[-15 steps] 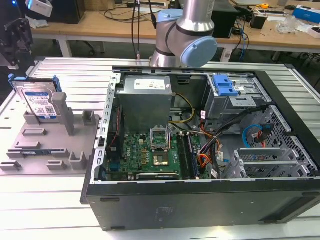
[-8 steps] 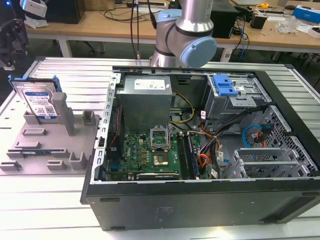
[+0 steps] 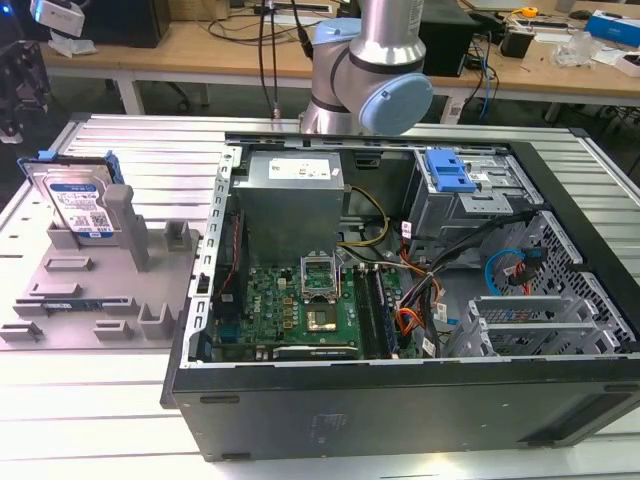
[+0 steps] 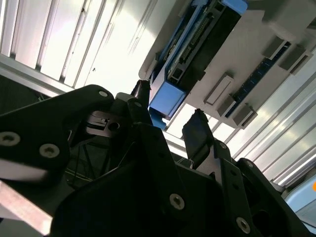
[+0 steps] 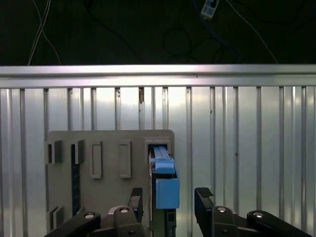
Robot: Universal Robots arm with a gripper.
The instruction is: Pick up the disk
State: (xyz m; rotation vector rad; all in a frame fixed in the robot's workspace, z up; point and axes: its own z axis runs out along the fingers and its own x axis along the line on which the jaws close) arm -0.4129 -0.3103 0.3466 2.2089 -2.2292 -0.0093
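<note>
Gripper (image 5: 170,194) hangs open, lined up on the disk (image 5: 166,183) standing in its grey rack (image 5: 108,143); an off-centre close might, I judge, tilt and jam it

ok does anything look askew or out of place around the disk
Nothing stands out. The disk stands on edge in a slot of the grey holder, and the open end effector sits either side of its blue rail. The computer case lies open, its cables loose inside.
</note>
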